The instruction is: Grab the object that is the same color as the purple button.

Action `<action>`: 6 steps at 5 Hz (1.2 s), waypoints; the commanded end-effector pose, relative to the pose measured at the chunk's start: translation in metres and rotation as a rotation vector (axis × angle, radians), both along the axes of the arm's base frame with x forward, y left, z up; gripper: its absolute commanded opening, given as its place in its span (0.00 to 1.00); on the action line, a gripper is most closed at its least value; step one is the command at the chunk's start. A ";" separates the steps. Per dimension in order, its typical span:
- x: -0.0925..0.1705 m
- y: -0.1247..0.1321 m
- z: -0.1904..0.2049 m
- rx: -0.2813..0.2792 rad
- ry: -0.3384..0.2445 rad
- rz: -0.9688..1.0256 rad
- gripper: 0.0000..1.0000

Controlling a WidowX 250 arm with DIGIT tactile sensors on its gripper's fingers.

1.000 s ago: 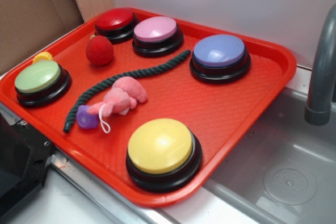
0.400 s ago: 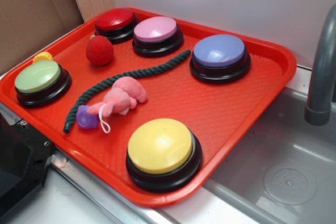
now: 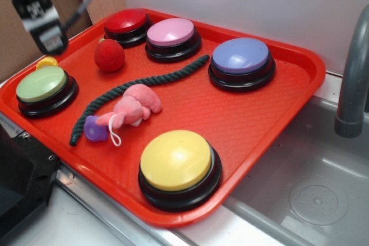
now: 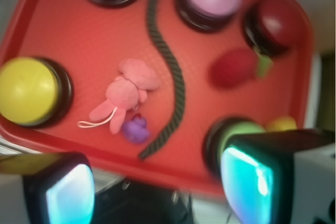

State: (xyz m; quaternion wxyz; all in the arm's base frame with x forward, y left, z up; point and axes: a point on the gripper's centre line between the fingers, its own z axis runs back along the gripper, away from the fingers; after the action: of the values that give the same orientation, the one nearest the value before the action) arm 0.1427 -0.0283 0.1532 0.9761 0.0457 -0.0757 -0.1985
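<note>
My end effector (image 4: 157, 190) hangs high above the left side of the red tray (image 3: 300, 64), blurred in the exterior view at the top left. In the wrist view my 2 fingers (image 4: 60, 190) stand wide apart at the bottom of the picture with nothing between them; I hold nothing.

The small purple object (image 3: 94, 130) lies on the tray near its near-left edge, touching the near end of the pink plush toy (image 3: 134, 108), whose white loop (image 3: 114, 136) rests just beside it. The dark green rope (image 3: 138, 87) curves across the tray just to the left of the toy, its near end close to the purple object, its far end near the purple button (image 3: 241, 61).

The purple button sits at the far right of the tray, well apart from the purple object. 4 other buttons stand on the tray: a pink button (image 3: 172, 37) and a red button (image 3: 127, 26) along the far edge, a green button (image 3: 44, 89) at the left, and a yellow button (image 3: 179, 167) at the near edge. A red fuzzy ball (image 3: 109, 55) lies between the red and green buttons. A small yellow thing (image 3: 47, 61) shows just behind the green button. A grey faucet (image 3: 353, 79) rises at the right over a metal sink (image 3: 317, 182).
</note>
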 end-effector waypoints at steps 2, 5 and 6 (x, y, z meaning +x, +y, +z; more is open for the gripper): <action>0.008 -0.021 -0.082 -0.081 -0.036 -0.562 1.00; 0.001 -0.016 -0.128 -0.072 0.092 -0.554 1.00; 0.004 -0.014 -0.130 -0.080 0.090 -0.544 0.84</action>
State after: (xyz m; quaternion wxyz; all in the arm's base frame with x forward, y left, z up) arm 0.1479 -0.0380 0.0179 0.8927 -0.0222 -0.0405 -0.4482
